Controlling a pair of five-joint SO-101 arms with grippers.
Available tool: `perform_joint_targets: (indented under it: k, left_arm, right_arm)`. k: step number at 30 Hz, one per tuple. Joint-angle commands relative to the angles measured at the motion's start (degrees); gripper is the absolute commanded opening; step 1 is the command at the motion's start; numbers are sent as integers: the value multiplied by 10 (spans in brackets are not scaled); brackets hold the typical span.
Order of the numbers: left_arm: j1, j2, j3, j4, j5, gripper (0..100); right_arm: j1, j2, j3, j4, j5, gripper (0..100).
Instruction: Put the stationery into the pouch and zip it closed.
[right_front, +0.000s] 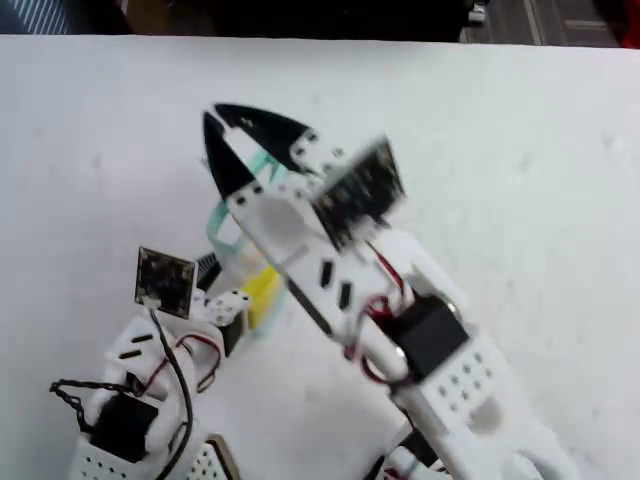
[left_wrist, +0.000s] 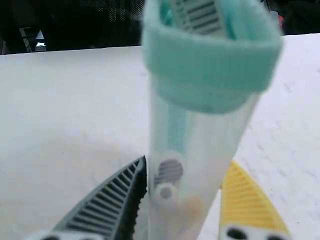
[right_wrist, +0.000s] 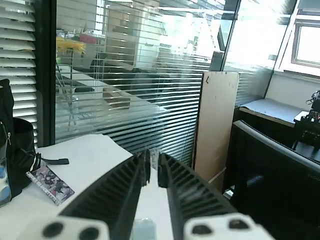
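A clear pouch (left_wrist: 210, 75) with a teal rim stands upright between a grey finger (left_wrist: 115, 200) and a yellow finger (left_wrist: 245, 200) of my left gripper (left_wrist: 187, 165), which is shut on its lower part. Its mouth is open, and a barcoded item (left_wrist: 197, 15) and a teal stick (left_wrist: 177, 130) show inside. In the high view the pouch (right_front: 222, 215) lies mostly under the right arm, with the left gripper (right_front: 250, 288) at its near end. My right gripper (right_front: 212, 112) is raised above the pouch, its black fingers together. In its own view the right gripper (right_wrist: 154, 155) points out at the room.
The white table (right_front: 500, 120) stretches open to the right and far side. A black bag (right_wrist: 12, 145) and a small printed card (right_wrist: 50, 184) lie on the table in the right wrist view. Blinds, a board and a desk stand beyond the table's edge.
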Motion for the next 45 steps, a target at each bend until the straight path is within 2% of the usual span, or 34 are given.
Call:
perform_joint_targets:
  k: [1,5,10,18,24,34,43,45]
  left_arm:
    - [8,-3,4,-37,-4,240]
    - [8,-3,4,-37,-4,240]
    - [8,-3,4,-37,-4,240]
    - [8,-3,4,-38,-4,240]
    - [8,-3,4,-38,-2,240]
    - [7,-3,4,-38,-4,240]
    - [7,-3,5,-37,-4,240]
    - [7,-3,5,-37,-4,240]
  right_arm:
    - [-18,46,-69,44,-4,16]
    - [-38,68,-84,91,-4,16]
    - [-21,78,-83,141,-3,16]
    - [-7,6,-84,277,-3,16]
    - [-7,-48,-81,289,-3,16]
    - [-7,-54,-132,305,-4,17]
    - [-7,-57,-135,428,-5,18]
    - [-7,-57,-136,442,-39,19]
